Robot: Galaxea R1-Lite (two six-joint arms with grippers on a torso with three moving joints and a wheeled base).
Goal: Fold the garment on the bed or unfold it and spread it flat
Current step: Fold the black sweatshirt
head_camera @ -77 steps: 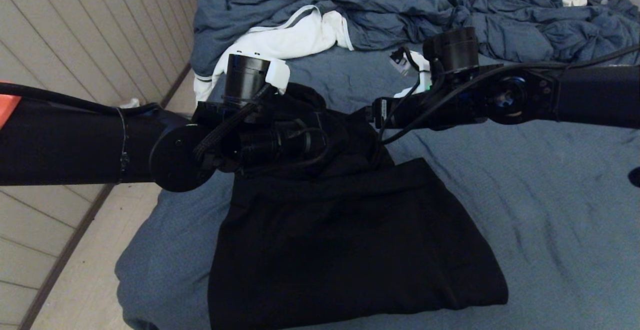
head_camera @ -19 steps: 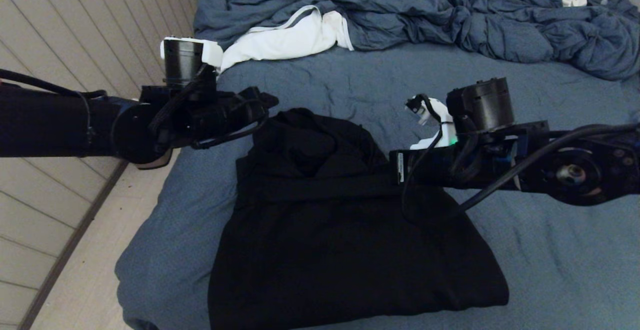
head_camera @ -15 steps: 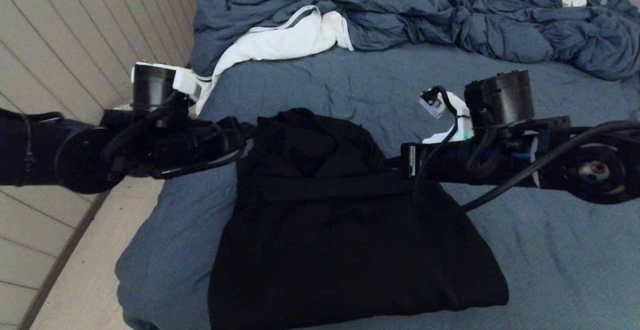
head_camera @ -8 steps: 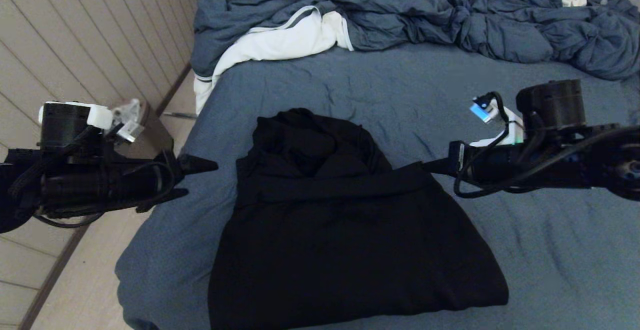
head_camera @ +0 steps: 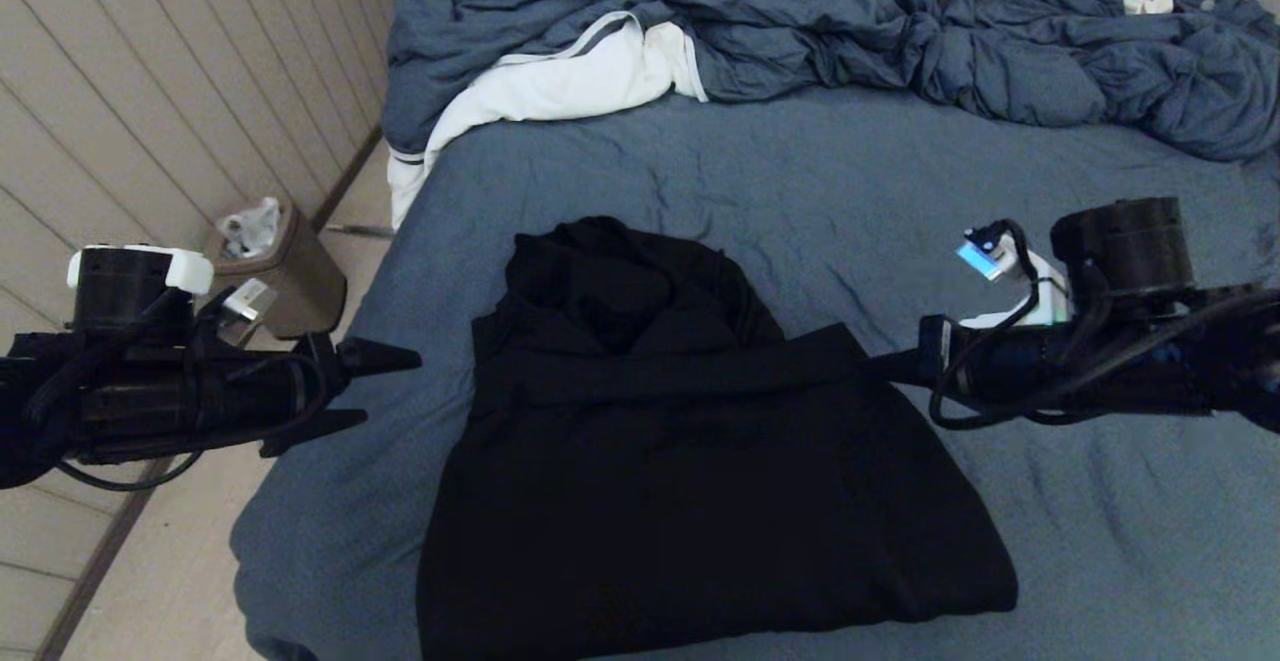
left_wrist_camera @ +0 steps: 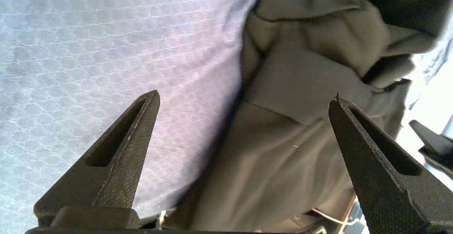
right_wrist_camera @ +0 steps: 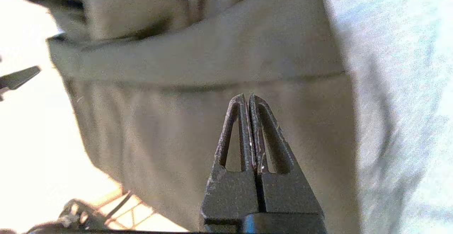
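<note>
The garment [head_camera: 700, 461], a black hoodie, lay folded into a compact block on the bed [head_camera: 1100, 541], near the bed's front edge and closer to its left edge than its right. Its wide lower part reached the front edge; a band of fabric crossed the middle, and the bunched hood sat on top at the far end.

The left end effector [head_camera: 385, 386] hung at the left edge of the bed, level with the garment's far half, just beside the cloth but apart from it. Its two fingers [left_wrist_camera: 124, 156] stood spread wide with nothing between them; the left wrist view showed bed sheet and the garment's [left_wrist_camera: 300, 120] edge in the gap.

The right end effector [head_camera: 880, 366] sat at the garment's right side, its tip at or over the end of the folded band; actual contact could not be told. The right wrist view showed the fingers [right_wrist_camera: 247, 135] pressed together, gripping nothing, with the garment [right_wrist_camera: 212, 67] lying beyond them.

On the floor left of the bed stood a small brown bin [head_camera: 275, 276] with pale stuff in it.

Farther back, the sheet lay bare and lightly wrinkled. At the far left corner a white cloth [head_camera: 560, 81] with a dark stripe draped over the bed's left edge. A rumpled blue-grey comforter [head_camera: 850, 21] was heaped along the far edge.
</note>
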